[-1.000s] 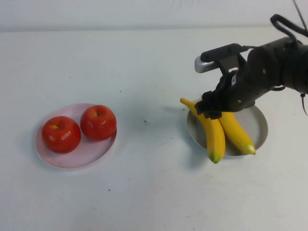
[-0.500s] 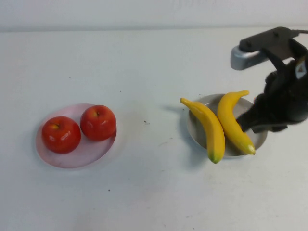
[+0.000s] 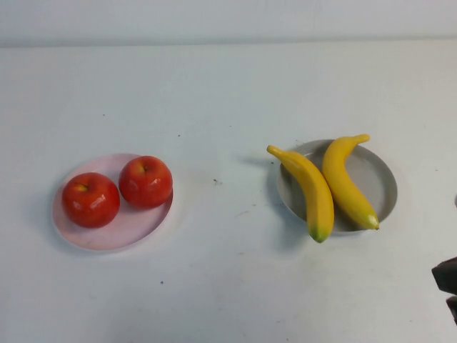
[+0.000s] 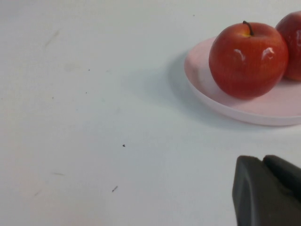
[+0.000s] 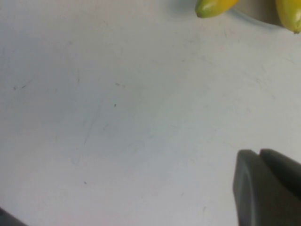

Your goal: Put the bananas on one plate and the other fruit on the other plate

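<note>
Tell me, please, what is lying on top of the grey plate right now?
Two bananas lie side by side on the grey plate, hiding part of it. Both claws are shut and elsewhere.

Left side: two apples sat side by side, touching, on one plate.
Right side: two bananas lay side by side on the other plate, well apart from the first.
Support: both plates rested on the table.

A plain white bench fills nearly all of the high view, matte and evenly lit, with soft faint shadows. Small dark specks and faint scuff marks dot its surface. Along its far edge runs a pale grey-white wall, bare and featureless, meeting the bench in a straight line.
</note>
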